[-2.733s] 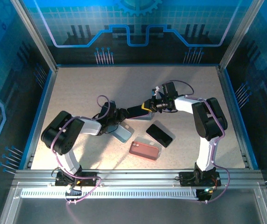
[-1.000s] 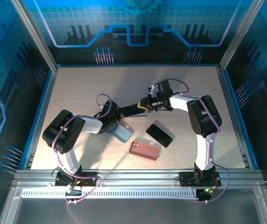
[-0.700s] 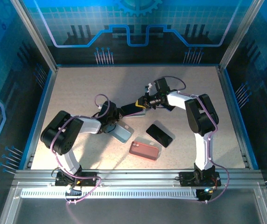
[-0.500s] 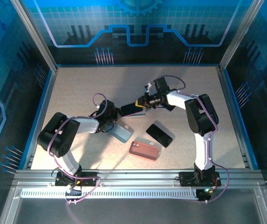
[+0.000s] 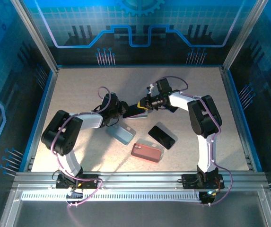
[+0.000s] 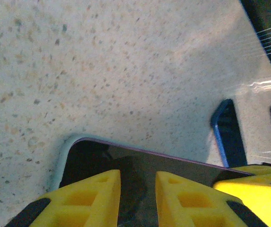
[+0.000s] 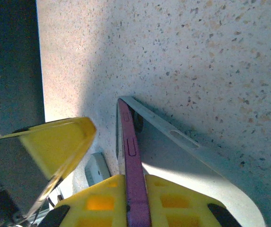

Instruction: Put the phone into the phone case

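Nearest the arm bases, loose on the counter (image 5: 78, 85): pink case (image 5: 146, 152), black phone (image 5: 162, 136) just right of it and a bit farther, light blue case (image 5: 121, 134) to the left. No hand touches any of them, and all three lie apart.

Beyond those, mid-counter, both hands meet on the work item. Left hand (image 5: 121, 110) is at its left end and right hand (image 5: 143, 105) at its right end, with the purple phone (image 7: 130, 151) and pale phone case (image 7: 173, 135) between them.

Right wrist view: right hand is clenched on the phone's purple edge, with the phone edge-on between the yellow fingers (image 7: 97, 203). The case meets the phone at the far corner and splays away from it toward the camera. That leaves a V gap, so the phone is not seated.

Left wrist view: dark phone face with the pale case rim wrapping its left corner. The left fingers (image 6: 88, 189) are narrowly parted in front of it. Cannot tell whether they grip the phone or case or merely press. Cannot tell either whether the pair rests on the counter or hangs above it.

Step, as judged: insertion under way, one corner in, rest out. Next move calls for closing the V. One hand braces the case while the other pushes the phone's free side in until the rim wraps round. Risk: the thin-edge grip slips, or the seated corner pops out.
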Robot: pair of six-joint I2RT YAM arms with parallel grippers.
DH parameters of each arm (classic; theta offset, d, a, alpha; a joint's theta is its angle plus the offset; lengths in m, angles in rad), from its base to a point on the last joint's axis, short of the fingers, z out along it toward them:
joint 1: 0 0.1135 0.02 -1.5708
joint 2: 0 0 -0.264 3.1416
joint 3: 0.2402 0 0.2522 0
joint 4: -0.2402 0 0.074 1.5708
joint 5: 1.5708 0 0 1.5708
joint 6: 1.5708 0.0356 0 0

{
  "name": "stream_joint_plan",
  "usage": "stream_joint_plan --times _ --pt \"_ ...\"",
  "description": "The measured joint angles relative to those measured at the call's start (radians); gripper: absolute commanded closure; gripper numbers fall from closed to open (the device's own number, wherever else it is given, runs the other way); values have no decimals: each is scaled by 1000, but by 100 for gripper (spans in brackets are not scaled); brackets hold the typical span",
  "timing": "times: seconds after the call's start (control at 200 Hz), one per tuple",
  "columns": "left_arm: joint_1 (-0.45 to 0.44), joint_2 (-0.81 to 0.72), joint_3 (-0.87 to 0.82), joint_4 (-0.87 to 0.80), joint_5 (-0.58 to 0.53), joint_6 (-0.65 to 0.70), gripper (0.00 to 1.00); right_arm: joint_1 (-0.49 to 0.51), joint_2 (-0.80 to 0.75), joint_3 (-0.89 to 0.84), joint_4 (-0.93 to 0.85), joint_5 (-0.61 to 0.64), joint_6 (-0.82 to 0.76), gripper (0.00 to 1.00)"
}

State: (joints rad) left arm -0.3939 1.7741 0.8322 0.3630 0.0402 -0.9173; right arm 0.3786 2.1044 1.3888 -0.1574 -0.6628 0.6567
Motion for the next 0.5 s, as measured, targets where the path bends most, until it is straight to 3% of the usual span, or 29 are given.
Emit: stream_joint_plan --times 0.185,0.5 --pt "-2 47 0 30 30 -8 73 3 0 8 -18 20 -5 83" --pt "-6 72 2 72 43 -27 73 11 17 29 -96 122 -41 64"
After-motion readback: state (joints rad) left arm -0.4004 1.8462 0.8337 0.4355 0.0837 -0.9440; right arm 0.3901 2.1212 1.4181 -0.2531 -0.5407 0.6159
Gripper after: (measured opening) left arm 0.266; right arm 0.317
